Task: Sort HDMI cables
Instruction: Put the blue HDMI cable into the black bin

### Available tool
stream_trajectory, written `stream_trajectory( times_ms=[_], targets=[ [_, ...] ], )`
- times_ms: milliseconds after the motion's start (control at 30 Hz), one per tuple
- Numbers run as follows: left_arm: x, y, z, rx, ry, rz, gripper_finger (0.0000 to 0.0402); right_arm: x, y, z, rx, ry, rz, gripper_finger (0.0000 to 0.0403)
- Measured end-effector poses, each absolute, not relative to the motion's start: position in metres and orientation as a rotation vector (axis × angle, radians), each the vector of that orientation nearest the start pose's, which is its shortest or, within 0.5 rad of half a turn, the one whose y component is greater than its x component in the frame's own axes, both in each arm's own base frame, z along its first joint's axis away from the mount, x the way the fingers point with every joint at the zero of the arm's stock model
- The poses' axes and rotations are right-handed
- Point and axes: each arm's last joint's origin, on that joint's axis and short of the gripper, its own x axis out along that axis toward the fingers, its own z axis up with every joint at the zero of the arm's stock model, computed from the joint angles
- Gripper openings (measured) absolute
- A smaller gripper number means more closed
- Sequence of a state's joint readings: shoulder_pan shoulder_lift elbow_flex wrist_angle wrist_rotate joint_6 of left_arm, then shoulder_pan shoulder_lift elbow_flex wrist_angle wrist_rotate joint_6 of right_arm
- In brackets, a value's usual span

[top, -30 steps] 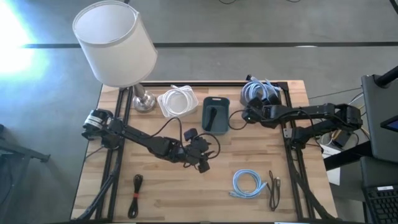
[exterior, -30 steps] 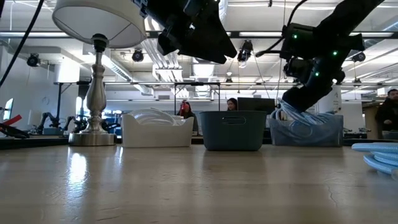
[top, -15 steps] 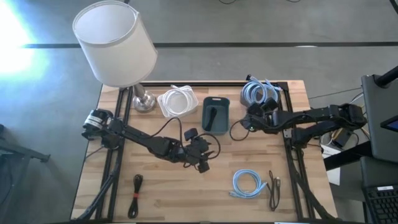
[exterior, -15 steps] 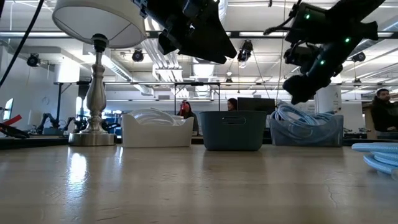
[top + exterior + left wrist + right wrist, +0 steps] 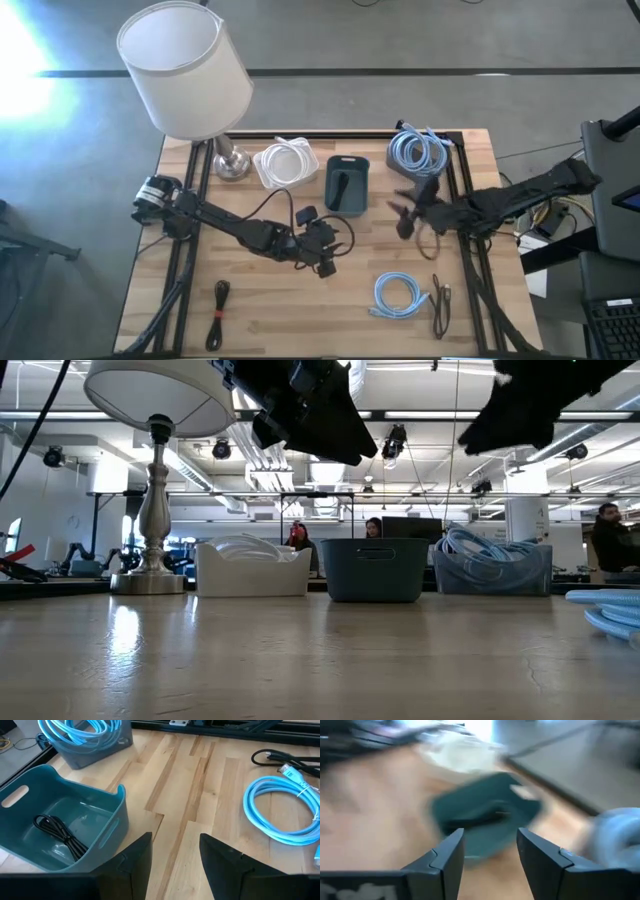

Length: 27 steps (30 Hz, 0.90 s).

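Three bins stand along the far side: a white bin (image 5: 283,165) with white coils, a teal bin (image 5: 347,183) holding one black bundle (image 5: 57,832), and a blue-grey bin (image 5: 420,152) with light-blue coils (image 5: 490,550). A light-blue coil (image 5: 400,296) and a black bundle (image 5: 441,305) lie flat near the table's near right. Another black bundle (image 5: 219,312) lies near left. My left gripper (image 5: 335,245) hovers open mid-table, empty. My right gripper (image 5: 403,218) is open and empty, raised between the teal bin and the loose light-blue coil.
A lamp (image 5: 185,75) with a wide white shade stands at the far left corner, its base (image 5: 232,162) beside the white bin. Bare wood lies between the bins and the loose cables. In the low view, people (image 5: 606,540) show in the room behind.
My right gripper has risen from the blue-grey bin and swung toward the table's near edge, now above open wood. The light-blue coils stay in that bin.
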State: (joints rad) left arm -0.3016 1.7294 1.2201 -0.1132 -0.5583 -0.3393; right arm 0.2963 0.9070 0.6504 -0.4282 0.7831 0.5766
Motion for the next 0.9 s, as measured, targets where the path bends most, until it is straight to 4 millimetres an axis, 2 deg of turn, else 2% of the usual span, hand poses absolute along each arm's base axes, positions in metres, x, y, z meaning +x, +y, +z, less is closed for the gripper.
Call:
stream_trajectory(
  times_ms=[167,333,567,900],
  targets=[
    [0.367,-0.098,0.243,-0.068,0.516,0.339,0.0168,0.174,0.06,0.252,0.288,0.451,-0.305,0.0168],
    [0.367,-0.098,0.243,-0.039,0.521,0.332,0.0168,0.174,0.088,0.23,0.37,0.596,-0.106,0.0164],
    [0.369,-0.095,0.244,0.0,0.519,0.326,0.0168,0.169,0.119,0.175,0.261,0.778,-0.051,0.0168],
    [0.37,-0.093,0.244,-0.009,0.513,0.334,0.0168,0.173,0.134,0.136,0.276,0.961,-0.109,0.0164]
  ],
)
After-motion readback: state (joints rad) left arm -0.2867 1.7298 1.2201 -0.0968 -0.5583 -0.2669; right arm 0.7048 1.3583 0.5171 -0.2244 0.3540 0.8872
